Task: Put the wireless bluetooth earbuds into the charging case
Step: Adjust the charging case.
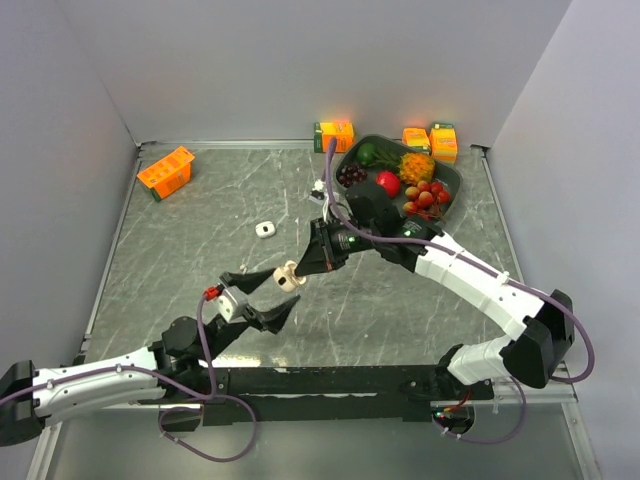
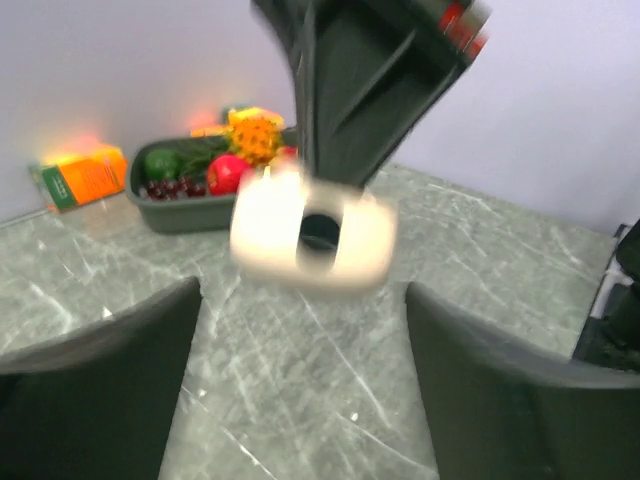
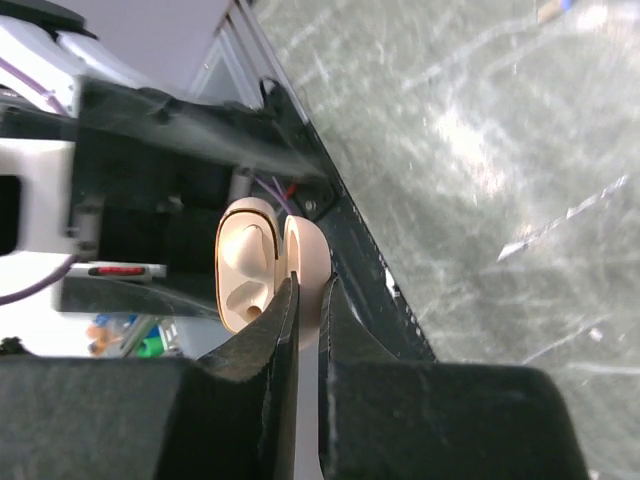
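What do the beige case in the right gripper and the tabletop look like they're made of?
Beige case: probably moulded plastic with a smooth satin finish; its soft, even highlights and rounded edges suggest it.
Tabletop: grey stone-look surface, either marble or a marble-print laminate, fairly glossy; white veining and glare streaks show, but not which it is.

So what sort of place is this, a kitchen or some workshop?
Probably a robot test bench, not a kitchen: a left arm and a right arm bolted to a table, plain walls boxing it in, and a tray of fruit as props.
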